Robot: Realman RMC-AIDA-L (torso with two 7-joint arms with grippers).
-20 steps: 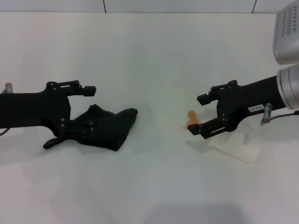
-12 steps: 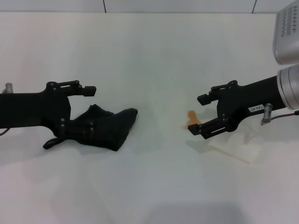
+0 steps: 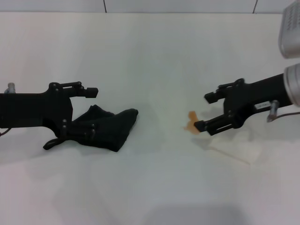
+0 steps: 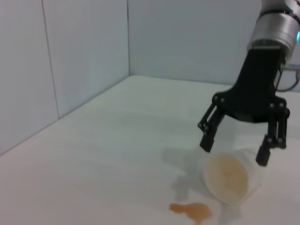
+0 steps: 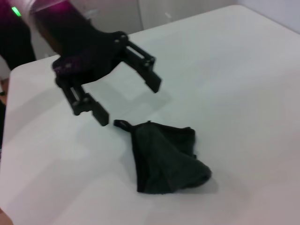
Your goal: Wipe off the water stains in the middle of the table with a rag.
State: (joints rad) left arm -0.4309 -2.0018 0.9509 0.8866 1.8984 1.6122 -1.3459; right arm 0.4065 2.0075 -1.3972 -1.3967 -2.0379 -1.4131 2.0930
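Observation:
The black rag lies crumpled on the white table, left of centre. My left gripper is open just over the rag's near end; in the right wrist view that left gripper is apart from the rag. The small orange water stains lie right of centre. Just beside them my right gripper is open and holds nothing. The left wrist view shows the right gripper above a tipped cup, with the water stains in front of it.
A pale paper cup lies on its side under and behind my right gripper, its mouth facing the stains. Walls rise past the table's far edge.
My right gripper has drawn back a little to the right, still open. The left gripper and the rag have hardly shifted.

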